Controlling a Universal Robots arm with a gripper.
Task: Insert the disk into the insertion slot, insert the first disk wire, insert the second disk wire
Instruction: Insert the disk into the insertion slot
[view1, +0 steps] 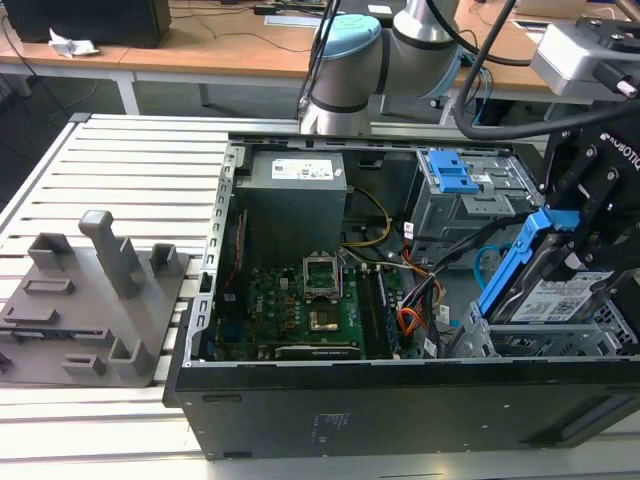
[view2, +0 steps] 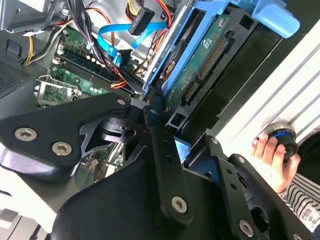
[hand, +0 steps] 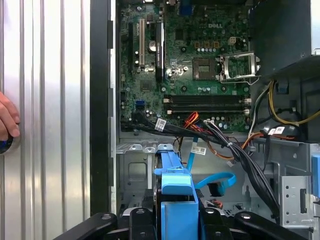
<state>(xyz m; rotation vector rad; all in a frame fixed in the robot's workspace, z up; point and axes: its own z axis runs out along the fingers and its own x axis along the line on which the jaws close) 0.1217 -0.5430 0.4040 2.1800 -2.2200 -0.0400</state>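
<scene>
The end effector (hand: 175, 216) is clenched on the disk (view1: 558, 295), its two black fingers pressing the blue caddy from either side. The disk hangs steeply tilted, white label facing out, its lower edge down at the grey perforated cage of the insertion slot (view1: 540, 345) in the corner of the open computer case (view1: 300, 400) at the exterior view's right; it is not lying flat in the bay. Just beyond, the second disk wire (hand: 220, 180) curls in a light-blue loop inside the case, near a bundle of black and orange wires (hand: 225, 142). Farther in lies the green motherboard (view1: 300, 300). The case sits on a slatted metal desk (view1: 130, 170), where a person's hand (view2: 270, 155) rests beside it, and a grey moulded fixture (view1: 95, 300) stands well apart at the exterior view's left.
</scene>
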